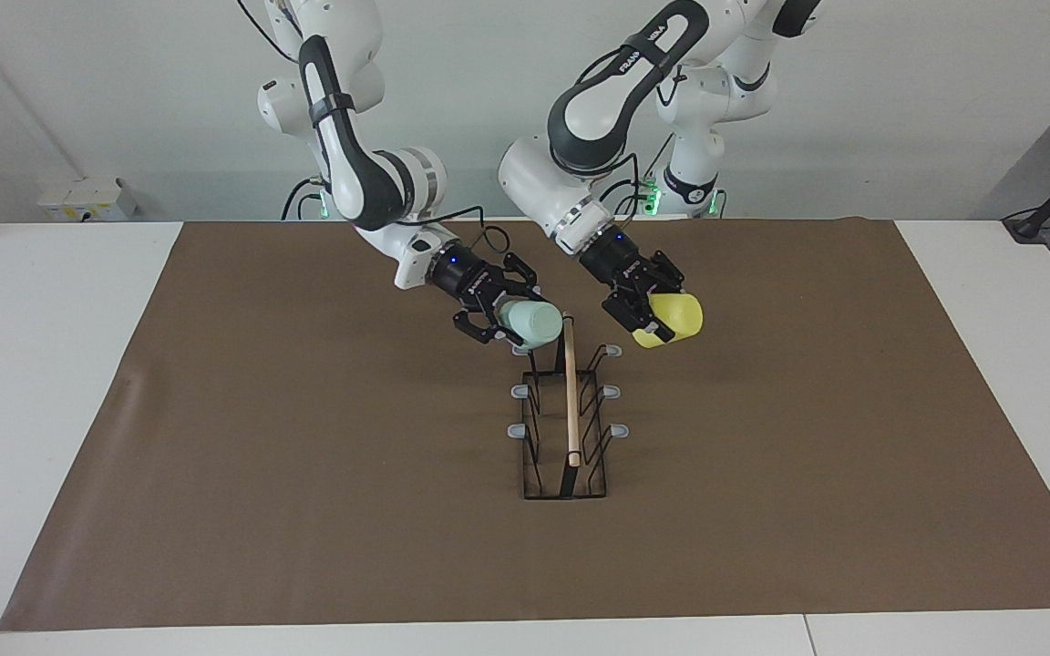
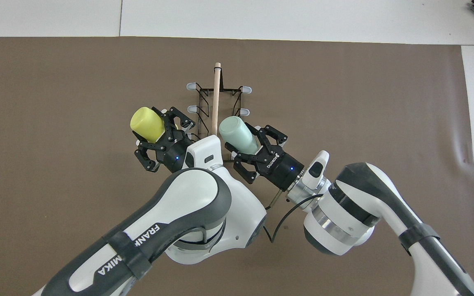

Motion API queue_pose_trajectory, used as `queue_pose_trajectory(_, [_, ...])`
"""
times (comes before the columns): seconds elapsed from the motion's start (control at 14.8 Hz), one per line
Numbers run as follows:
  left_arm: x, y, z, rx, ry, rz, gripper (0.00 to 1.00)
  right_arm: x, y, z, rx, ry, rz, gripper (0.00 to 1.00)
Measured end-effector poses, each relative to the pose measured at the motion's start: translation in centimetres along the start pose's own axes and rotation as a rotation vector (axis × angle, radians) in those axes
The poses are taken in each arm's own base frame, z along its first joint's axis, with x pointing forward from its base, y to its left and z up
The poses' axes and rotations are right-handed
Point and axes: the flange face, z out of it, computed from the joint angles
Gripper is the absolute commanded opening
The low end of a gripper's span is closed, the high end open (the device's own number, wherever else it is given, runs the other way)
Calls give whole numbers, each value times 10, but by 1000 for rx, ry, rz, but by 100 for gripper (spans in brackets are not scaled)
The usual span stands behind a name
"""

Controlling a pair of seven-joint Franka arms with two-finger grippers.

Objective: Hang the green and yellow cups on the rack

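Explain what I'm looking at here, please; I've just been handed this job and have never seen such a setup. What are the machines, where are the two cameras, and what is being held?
These are two white robot arms at a table, each ending in a two-finger gripper. One picture looks across the table at the robots, so they stand at its top. The other looks down from above their own end, so the arms enter from the bottom.

On the brown mat stands the rack: a black wire frame with a wooden rod on top and grey-tipped prongs on both sides.

The left gripper holds the yellow cup up beside the rack's end nearest the robots. The right gripper holds the green cup at that same end, on the other side of the rod. Neither cup hangs on a prong yet.
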Motion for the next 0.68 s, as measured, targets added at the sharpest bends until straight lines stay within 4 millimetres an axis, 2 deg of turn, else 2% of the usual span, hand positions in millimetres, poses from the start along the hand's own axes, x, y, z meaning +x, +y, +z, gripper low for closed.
queue_pose_trajectory(0.2, [-19,0,-2,-4,3,8,0,-1,1,0,-3,-3,-16,0])
queue_pose_trajectory(0.68, [-28,2,-10,-21,-4,17,0,-8,3,2,-4,-15,-37,0])
